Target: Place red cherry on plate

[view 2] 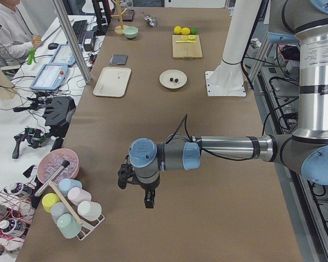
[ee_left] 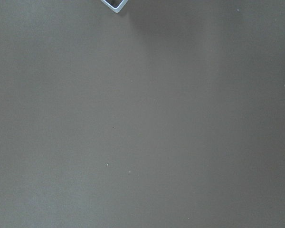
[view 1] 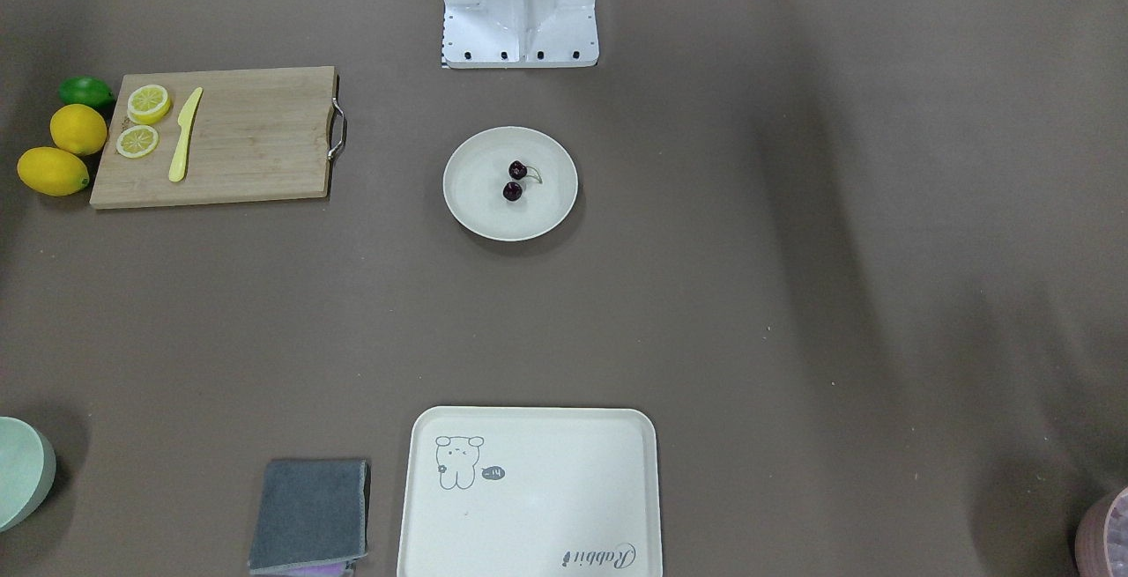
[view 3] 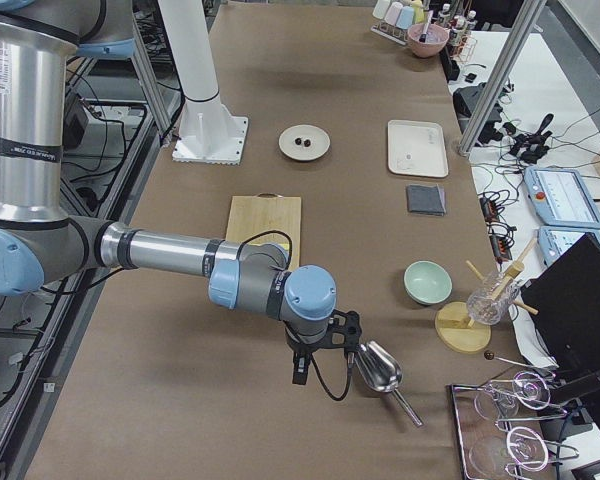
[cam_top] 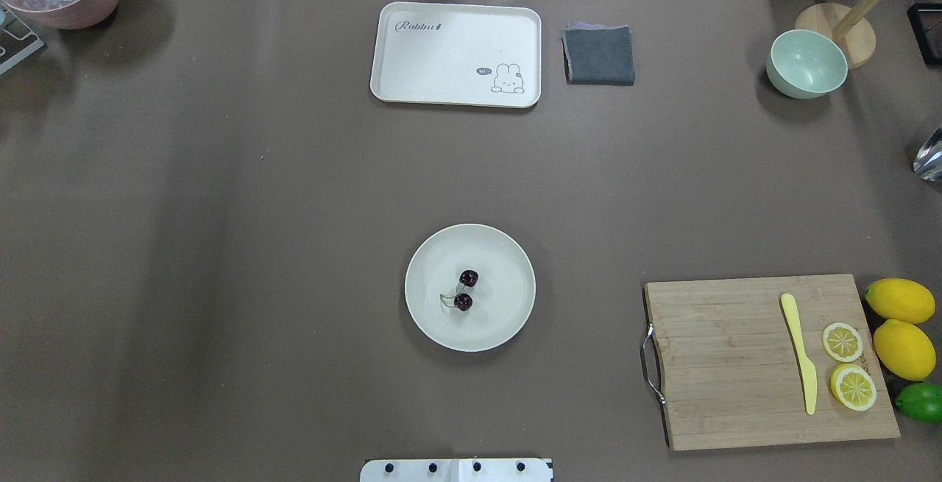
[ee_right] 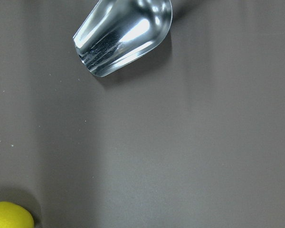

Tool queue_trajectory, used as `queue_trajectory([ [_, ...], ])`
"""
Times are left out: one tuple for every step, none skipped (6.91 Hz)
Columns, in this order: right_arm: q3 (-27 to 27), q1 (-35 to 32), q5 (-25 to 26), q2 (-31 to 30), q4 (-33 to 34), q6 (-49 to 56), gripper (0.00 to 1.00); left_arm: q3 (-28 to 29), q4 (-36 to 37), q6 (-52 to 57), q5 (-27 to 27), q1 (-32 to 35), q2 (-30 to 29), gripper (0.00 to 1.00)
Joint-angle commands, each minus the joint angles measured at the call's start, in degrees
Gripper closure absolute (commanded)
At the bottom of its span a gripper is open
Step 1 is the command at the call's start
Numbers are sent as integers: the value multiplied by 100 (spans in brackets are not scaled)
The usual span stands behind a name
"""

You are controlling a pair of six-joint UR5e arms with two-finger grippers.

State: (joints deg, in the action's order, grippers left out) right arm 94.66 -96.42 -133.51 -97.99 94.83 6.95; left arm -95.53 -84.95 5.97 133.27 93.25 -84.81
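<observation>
The red cherry, a pair of dark glossy fruits on pale stems, lies near the middle of the round cream plate. In the front-facing view the red cherry sits on the same plate, just before the robot's base. No gripper touches either. My left gripper hangs over bare table far toward the left end. My right gripper hangs near the right end beside a metal scoop. Both show only in the side views, so I cannot tell whether they are open or shut.
A wooden cutting board carries lemon slices and a yellow knife, with lemons and a lime beside it. A cream tray, grey cloth, green bowl and metal scoop also stand about.
</observation>
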Motion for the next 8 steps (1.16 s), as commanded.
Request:
queue_trajectory([
  [34, 0, -17, -1, 0, -1, 0, 0, -4, 1, -3, 0, 0, 2],
  [35, 0, -17, -1, 0, -1, 0, 0, 5, 1, -3, 0, 0, 2],
  [104, 0, -17, -1, 0, -1, 0, 0, 5, 1, 6, 0, 0, 2],
  [122, 0, -17, -27, 0, -1, 0, 0, 5, 1, 6, 9, 0, 2],
  [123, 0, -9, -36, 0, -1, 0, 0, -4, 1, 6, 0, 0, 2],
  [131, 0, -8, -45, -9, -1, 0, 0, -4, 1, 6, 0, 0, 2],
  [166, 0, -17, -45, 0, -1, 0, 0, -4, 1, 6, 0, 0, 2],
  [210, 0, -9, -54, 0, -1, 0, 0, -4, 1, 6, 9, 0, 2],
])
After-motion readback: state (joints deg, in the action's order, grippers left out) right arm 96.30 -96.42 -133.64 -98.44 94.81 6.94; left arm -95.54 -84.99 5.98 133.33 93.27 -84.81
